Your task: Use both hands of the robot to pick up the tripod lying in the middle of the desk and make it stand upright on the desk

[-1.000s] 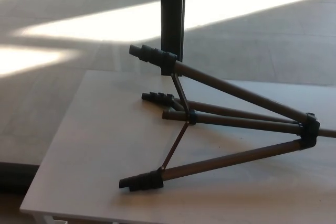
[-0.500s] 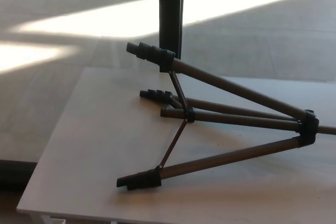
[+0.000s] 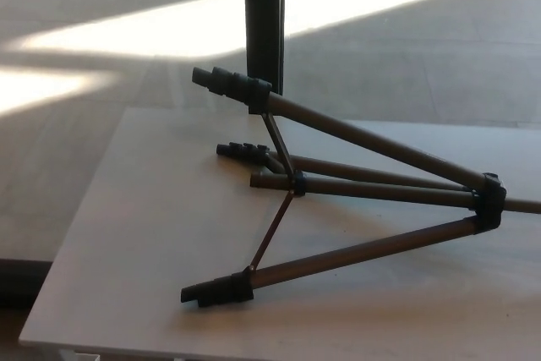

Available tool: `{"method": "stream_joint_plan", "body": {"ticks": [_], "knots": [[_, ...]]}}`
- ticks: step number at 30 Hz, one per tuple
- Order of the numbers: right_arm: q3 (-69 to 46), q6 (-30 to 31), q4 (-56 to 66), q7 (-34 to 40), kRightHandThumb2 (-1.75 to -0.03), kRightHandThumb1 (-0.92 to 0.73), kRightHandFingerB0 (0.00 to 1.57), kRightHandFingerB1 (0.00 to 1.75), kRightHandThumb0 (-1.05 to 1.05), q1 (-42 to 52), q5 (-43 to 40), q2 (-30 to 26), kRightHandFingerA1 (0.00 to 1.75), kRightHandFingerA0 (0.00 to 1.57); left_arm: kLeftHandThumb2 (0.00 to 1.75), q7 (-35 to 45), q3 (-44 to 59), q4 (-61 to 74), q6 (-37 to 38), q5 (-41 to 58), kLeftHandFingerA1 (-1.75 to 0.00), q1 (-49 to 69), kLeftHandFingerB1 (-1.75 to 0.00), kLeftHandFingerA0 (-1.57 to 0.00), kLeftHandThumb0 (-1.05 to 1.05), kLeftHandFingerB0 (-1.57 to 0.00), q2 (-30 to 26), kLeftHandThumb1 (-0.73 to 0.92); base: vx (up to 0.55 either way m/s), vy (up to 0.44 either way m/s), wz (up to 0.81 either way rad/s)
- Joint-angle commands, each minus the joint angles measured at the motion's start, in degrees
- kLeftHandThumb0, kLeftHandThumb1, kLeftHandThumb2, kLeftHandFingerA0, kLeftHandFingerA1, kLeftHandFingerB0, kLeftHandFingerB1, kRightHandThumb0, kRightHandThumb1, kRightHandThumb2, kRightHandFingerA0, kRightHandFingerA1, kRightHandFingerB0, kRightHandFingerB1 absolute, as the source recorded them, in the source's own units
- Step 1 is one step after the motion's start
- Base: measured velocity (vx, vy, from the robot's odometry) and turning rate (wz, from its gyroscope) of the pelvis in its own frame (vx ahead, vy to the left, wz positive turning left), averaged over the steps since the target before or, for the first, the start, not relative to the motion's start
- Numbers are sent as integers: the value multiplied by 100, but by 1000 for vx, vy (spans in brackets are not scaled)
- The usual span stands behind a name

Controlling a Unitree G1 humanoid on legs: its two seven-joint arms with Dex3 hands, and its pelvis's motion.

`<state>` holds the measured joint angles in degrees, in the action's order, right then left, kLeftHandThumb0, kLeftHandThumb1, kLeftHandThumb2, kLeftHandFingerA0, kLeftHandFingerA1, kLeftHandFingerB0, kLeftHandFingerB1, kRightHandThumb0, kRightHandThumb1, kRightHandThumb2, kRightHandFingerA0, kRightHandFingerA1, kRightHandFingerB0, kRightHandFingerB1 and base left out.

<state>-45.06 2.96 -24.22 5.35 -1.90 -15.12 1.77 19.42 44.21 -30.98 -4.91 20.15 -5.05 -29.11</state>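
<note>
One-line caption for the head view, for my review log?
Tripod lying on its side with legs spread on the pale desk; neither robot hand in view.

Sunlit indoor room; desk [image 3: 127, 234]; floor [image 3: 423, 48]

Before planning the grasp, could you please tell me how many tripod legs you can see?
3: the raised far leg, the middle leg lying behind the centre column, and the near leg resting on the pale wooden desk. None seem hidden.

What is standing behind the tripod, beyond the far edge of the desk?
A dark upright post rises behind the tripod, on sunlit floor. The tripod's raised leg hides its lower end; its top is out of frame.
</note>
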Motion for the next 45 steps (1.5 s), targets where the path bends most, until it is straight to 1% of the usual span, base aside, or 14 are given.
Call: {"method": "stream_joint_plan", "body": {"ticks": [1,3,4,6,8,11,23,24,29,33,36,37,38,45], "knots": [[724,1944,5285,2443,-91,-63,7,46,-65,-645,-928,979,70,17,98,-233,-1038,4196,-1257,1244,-58,-473,-47,-24,-78,-14,141,64,0,0,0],[476,2714,4817,2129,-63,-80,7,30,-64,-241,-1196,727,65,15,98,-278,-1006,4212,-1334,1203,-57,-408,-47,-21,-77,-12,164,66,0,0,0],[372,2901,4586,2176,-58,-81,28,105,-65,-208,-926,697,164,40,65,-302,-986,4228,-1376,1198,-53,-385,-36,-22,-76,-14,170,84,0,0,0],[-5,3307,3976,2498,-102,-66,44,95,-72,-255,-690,643,120,71,64,-263,-925,4170,-1399,1196,-53,-360,-36,-22,-75,-13,166,85,0,0,0],[151,3462,3845,1928,-99,-64,0,41,-68,171,-532,441,49,0,65,-235,-883,4160,-1464,1217,-52,-337,-35,-20,-75,-11,151,85,0,0,0],[-105,3496,3461,1586,-101,-69,0,22,-71,636,-841,448,35,0,97,-241,-857,4187,-1677,1217,-55,-322,-45,-16,-77,-7,63,67,0,0,0],[-7,4599,2954,921,-107,-77,11,46,-86,1073,-627,-219,23,0,112,-381,-717,3943,-1909,1036,-52,553,-50,-3,-37,0,594,57,0,0,0],[-16,4709,3055,869,-67,-92,1,34,-71,1176,-707,-188,0,0,111,-390,-695,3913,-1859,966,-52,656,-49,-4,-37,0,629,56,0,0,0],[135,4394,2567,364,-102,-81,0,0,-91,1628,-563,-347,8,0,111,-289,-682,3720,-1840,1012,-52,687,-50,-3,-36,0,620,56,0,0,0],[383,4069,1959,-480,-108,-83,0,0,-95,2085,-524,-819,10,0,64,-255,-719,3764,-1905,1075,-44,766,-29,-15,-69,-10,636,86,0,0,0],[291,3862,1487,-1142,-109,-79,0,0,-105,2429,-851,-1015,9,0,111,-349,-846,3939,-1936,955,-52,810,-50,-3,-37,0,657,54,0,0,0],[281,3671,1464,-1086,-66,-85,0,0,-86,2473,-788,-969,0,0,111,-347,-866,3956,-1914,924,-52,833,-50,-3,-37,0,665,55,0,0,0],[335,3195,1392,-1076,-109,-80,0,0,-100,2557,-627,-913,9,0,112,-358,-882,3964,-1912,908,-51,845,-50,-3,-37,0,687,56,0,0,0],[-122,4563,4343,1302,-100,-75,0,10,-82,2715,-48,-222,32,4,110,-427,-892,4039,-1920,930,-51,970,-50,-2,-37,0,753,53,0,0,0]]}}
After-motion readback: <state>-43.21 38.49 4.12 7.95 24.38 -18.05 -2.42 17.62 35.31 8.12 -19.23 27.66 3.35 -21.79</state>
